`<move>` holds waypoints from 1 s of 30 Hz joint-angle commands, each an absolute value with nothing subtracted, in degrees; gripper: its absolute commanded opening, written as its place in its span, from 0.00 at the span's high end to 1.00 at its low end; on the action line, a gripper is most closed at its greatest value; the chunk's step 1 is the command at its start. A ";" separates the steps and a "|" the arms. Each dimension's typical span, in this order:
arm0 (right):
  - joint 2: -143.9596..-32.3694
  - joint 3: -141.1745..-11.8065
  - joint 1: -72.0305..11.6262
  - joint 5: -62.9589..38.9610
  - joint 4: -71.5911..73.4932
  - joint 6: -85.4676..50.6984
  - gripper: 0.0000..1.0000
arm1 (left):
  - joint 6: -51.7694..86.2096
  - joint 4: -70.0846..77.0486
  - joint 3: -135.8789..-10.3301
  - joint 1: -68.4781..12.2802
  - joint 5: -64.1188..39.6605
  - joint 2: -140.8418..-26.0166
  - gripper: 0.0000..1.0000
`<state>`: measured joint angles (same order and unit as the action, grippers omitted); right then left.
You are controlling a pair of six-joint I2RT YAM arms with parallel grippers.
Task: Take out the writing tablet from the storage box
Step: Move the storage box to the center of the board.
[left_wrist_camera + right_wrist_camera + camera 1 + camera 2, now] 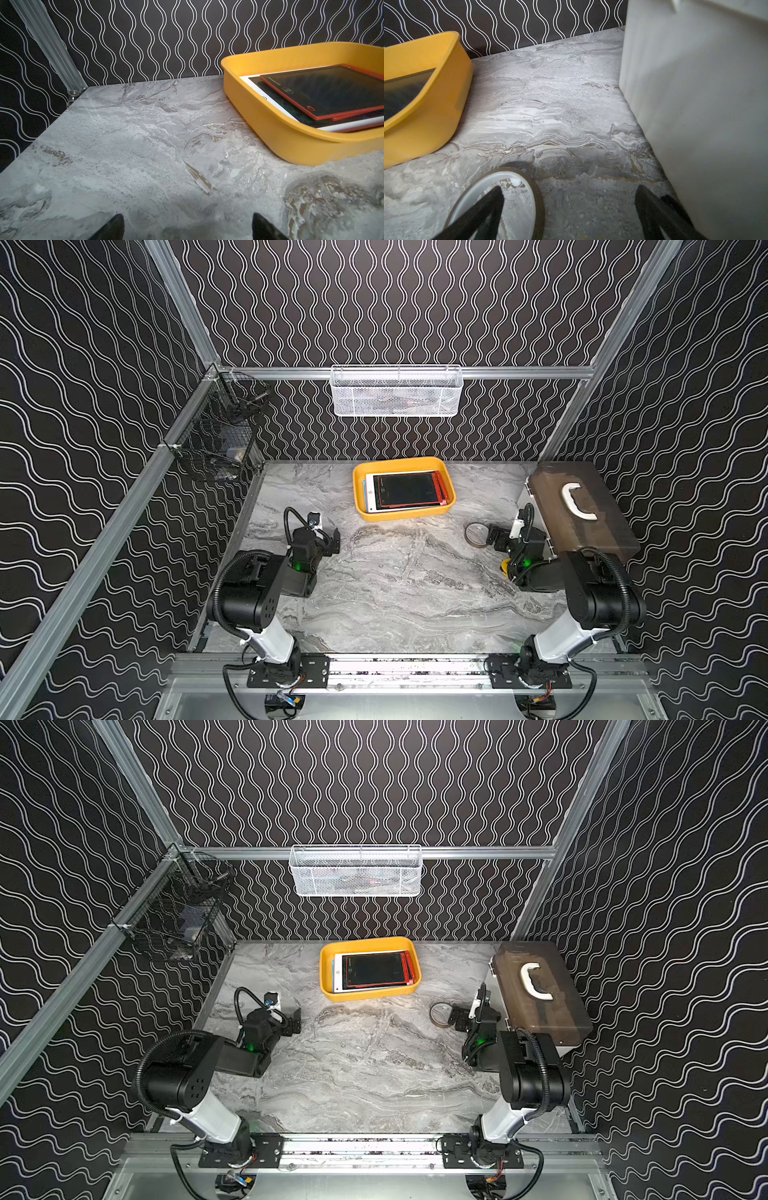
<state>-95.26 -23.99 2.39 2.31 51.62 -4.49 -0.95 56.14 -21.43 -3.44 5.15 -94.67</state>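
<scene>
The red-framed black writing tablet (405, 489) lies crosswise in the shallow yellow plastic storage box (407, 515), ahead-right of the wide-open left jaws and seemingly slightly farther from the equally wide right jaws.

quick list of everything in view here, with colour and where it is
storage box: 1, yellow, back centre of table
writing tablets: stack of at least three, red and white frames, dark screens, inside storage box
tape roll: 1, brown, on table just ahead of right arm
case: 1, grey, brown see-through lid, white handle, table's right edge
mesh basket: 1, white, on back rail
wire basket: 1, black, on left rail
table: 1, grey marble
left arm: black and white, jaws open, empty
right arm: same, jaws open, empty
</scene>
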 commanded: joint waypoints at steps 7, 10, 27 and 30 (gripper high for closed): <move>-95.30 -23.74 2.39 2.45 54.15 -4.22 0.00 | -1.25 58.48 -21.38 -3.43 5.45 -94.66 0.01; -95.28 -23.73 2.38 2.46 54.13 -4.26 0.00 | -1.30 58.40 -21.43 -3.43 5.36 -94.59 0.01; -95.40 -23.64 2.46 2.33 54.49 -4.23 0.00 | -1.08 58.10 -21.56 -3.35 5.12 -94.54 0.01; -95.32 -23.49 2.44 2.45 54.75 -4.30 0.00 | -1.09 58.06 -21.38 -3.34 5.14 -94.32 0.01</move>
